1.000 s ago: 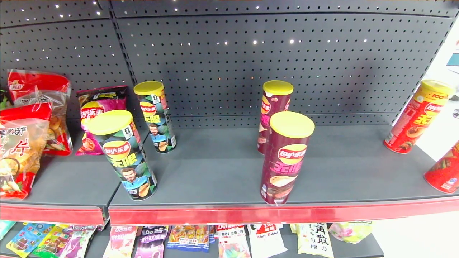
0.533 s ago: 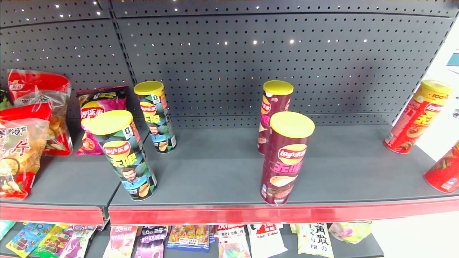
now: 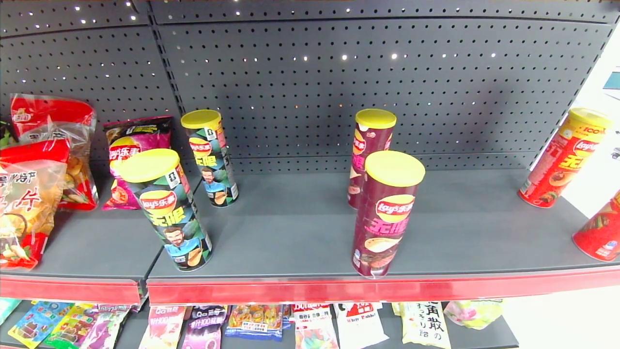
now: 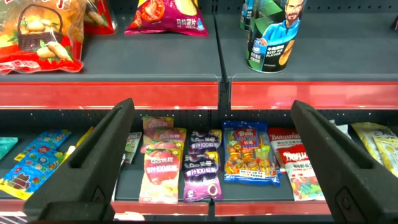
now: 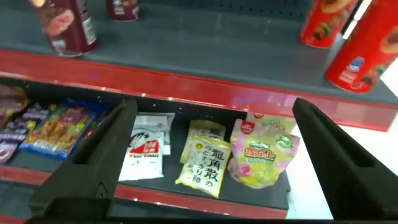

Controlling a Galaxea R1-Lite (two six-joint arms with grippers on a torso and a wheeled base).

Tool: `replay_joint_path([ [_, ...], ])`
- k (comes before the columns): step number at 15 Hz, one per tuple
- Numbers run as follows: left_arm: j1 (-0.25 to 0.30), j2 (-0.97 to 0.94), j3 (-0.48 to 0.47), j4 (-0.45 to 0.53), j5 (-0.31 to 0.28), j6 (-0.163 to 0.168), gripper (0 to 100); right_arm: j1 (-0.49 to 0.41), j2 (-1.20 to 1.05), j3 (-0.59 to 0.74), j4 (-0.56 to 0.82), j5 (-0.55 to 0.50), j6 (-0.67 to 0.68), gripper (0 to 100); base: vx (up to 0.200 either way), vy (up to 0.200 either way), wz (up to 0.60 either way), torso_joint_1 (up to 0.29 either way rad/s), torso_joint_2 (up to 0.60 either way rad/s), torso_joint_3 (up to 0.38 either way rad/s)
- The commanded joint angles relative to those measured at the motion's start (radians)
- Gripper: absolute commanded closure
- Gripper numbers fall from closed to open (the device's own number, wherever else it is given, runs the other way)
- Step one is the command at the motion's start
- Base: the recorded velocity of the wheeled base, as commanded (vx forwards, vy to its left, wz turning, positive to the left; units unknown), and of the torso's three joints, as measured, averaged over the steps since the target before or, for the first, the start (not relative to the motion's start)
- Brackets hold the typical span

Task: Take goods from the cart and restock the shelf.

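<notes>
The upper shelf [image 3: 300, 228] carries the main risk: its red front lip [image 3: 339, 291] juts just above and ahead of both pincers, and an arm rising with a load would, I judge, clip that lip unless it backs off first. The lower shelf [image 4: 124, 186], where flat sachets [image 4: 202, 174] lie in rows, sits straight in front of the pincers, so a forward drift could shove those packs out of line. The snack bags [image 3: 34, 194] at the left end look slack and light, and a brush would likely slump them. The front purple can [image 3: 387, 213] stands upright close to the lip with its twin [image 3: 370, 140] just behind. The front dark can [image 3: 167, 208] stands equally near the edge. Both are tall and narrow, so a new item pushed in carelessly could tip one off the shelf. The open shelf between those two pairs looks the safest landing spot. The left pincer [image 4: 212, 106] and the right pincer [image 5: 214, 102] both have fingers spread wide with nothing between them, so a fetch from the cart probably comes next.
</notes>
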Motion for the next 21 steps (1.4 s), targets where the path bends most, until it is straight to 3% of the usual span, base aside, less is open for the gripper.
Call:
replay_joint_path([
  [1, 0.000, 0.000, 0.000, 0.000, 0.000, 0.000, 0, 0.000, -0.016, 0.003, -0.009, -0.091, 0.059, 0, 0.000, 0.000, 0.00, 0.000, 0.00, 0.000],
  [2, 0.000, 0.000, 0.000, 0.000, 0.000, 0.000, 0, 0.000, -0.016, 0.010, -0.015, -0.176, 0.085, 0, 0.000, 0.000, 0.00, 0.000, 0.00, 0.000],
  [3, 0.000, 0.000, 0.000, 0.000, 0.000, 0.000, 0, 0.000, -0.016, 0.013, -0.025, -0.174, 0.086, 0, 0.000, 0.000, 0.00, 0.000, 0.00, 0.000],
  [4, 0.000, 0.000, 0.000, 0.000, 0.000, 0.000, 0, 0.001, -0.016, 0.015, -0.028, -0.167, 0.086, 0, 0.000, 0.000, 0.00, 0.000, 0.00, 0.000],
  [6, 0.000, 0.000, 0.000, 0.000, 0.000, 0.000, 0, 0.001, -0.016, 0.013, 0.035, -0.047, 0.076, 0, 0.000, 0.000, 0.00, 0.000, 0.00, 0.000],
  [21, 0.000, 0.000, 0.000, 0.000, 0.000, 0.000, 0, 0.001, -0.016, 0.017, 0.023, -0.048, 0.079, 0, 0.000, 0.000, 0.00, 0.000, 0.00, 0.000],
])
